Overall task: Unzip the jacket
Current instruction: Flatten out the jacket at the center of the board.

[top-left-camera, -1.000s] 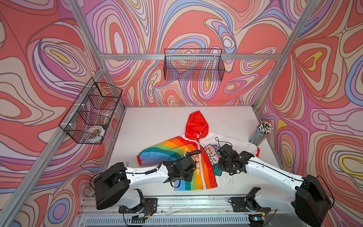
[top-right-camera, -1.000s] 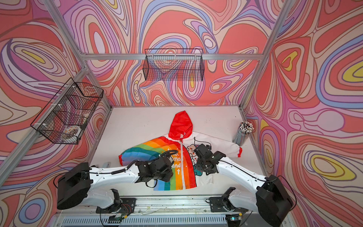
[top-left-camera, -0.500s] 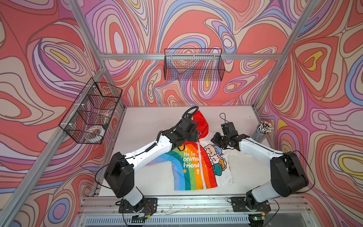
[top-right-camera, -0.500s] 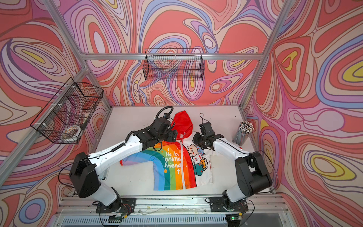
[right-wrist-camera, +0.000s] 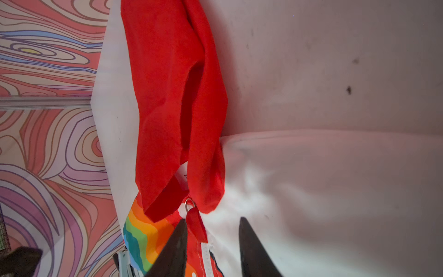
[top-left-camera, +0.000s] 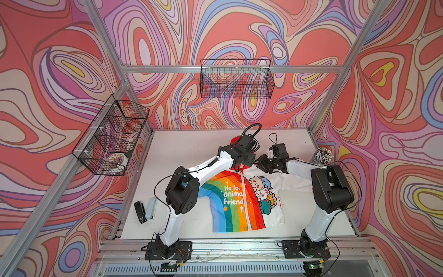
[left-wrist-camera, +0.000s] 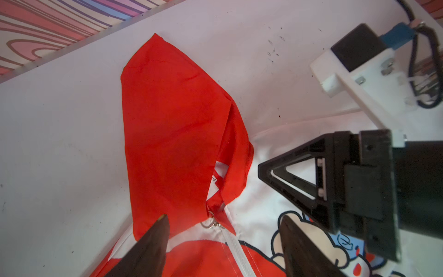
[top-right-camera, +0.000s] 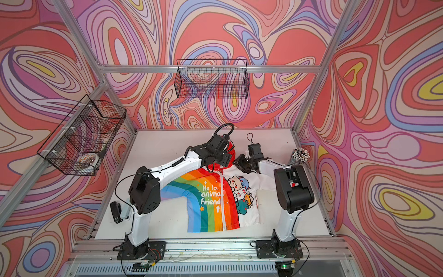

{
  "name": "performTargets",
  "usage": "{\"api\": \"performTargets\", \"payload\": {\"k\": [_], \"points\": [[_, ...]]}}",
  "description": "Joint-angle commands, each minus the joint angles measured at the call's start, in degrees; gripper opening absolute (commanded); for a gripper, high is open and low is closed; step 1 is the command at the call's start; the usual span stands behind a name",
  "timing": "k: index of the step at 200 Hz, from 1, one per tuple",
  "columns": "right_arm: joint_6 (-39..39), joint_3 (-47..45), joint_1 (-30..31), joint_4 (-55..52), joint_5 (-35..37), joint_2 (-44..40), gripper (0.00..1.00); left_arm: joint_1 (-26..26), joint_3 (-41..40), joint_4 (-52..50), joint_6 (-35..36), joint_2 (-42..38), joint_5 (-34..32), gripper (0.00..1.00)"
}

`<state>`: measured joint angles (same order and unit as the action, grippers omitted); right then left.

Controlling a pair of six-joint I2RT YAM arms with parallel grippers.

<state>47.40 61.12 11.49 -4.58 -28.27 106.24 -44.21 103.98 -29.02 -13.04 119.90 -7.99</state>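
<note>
Left gripper (left-wrist-camera: 224, 219), spread, hovers above the zipper ring (left-wrist-camera: 211, 224) on the jacket (top-left-camera: 239, 201) (nothing pinched); right gripper (right-wrist-camera: 212, 221), part open, hovers lower, just beside.

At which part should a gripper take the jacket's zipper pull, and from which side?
Take the zipper pull by its small metal ring at the top of the white zipper, just below the red hood. It lies flat on the jacket, so probably come from above, straddling the zipper line, as the open left gripper is lined up.
</note>
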Motion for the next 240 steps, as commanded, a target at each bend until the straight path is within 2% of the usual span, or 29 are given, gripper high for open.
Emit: {"api": "performTargets", "payload": {"k": [1, 21, 59, 108, 157, 179, 203, 240], "points": [[-0.71, 2.49, -0.59, 1.79, -3.17, 2.36, 0.44, 0.08, 3.54, -5.19, 2.03, 3.12, -0.87, 0.75], [-1.3, 4.39, -0.54, 1.03, -3.98, 4.34, 0.48, 0.08, 4.8, -5.64, 2.63, 5.02, -0.55, 0.76], [-1.93, 7.3, -0.58, 0.1, -4.13, 7.26, 0.47, 0.08, 6.69, -7.51, 3.76, 8.6, -3.4, 0.77], [-2.17, 10.73, -0.6, -2.01, -3.08, 10.89, 0.41, 0.43, 9.79, -10.25, 3.83, 13.18, -8.13, 0.75], [-3.66, 12.52, -0.69, -5.81, 1.24, 13.04, 0.33, 2.53, 10.31, -12.33, 0.86, 14.77, -12.32, 0.67], [-3.85, 12.96, -0.69, -7.06, 3.0, 13.63, 0.26, 3.63, 11.24, -14.52, -1.12, 15.15, -14.96, 0.62], [-4.07, 12.8, -0.68, -8.24, 4.99, 13.65, 0.19, 5.01, 9.43, -14.76, -3.22, 13.46, -17.37, 0.58], [-4.74, 12.26, -0.68, -9.2, 6.69, 13.12, 0.18, 7.99, 2.77, -12.82, -7.68, 8.82, -18.12, 0.57]]}}
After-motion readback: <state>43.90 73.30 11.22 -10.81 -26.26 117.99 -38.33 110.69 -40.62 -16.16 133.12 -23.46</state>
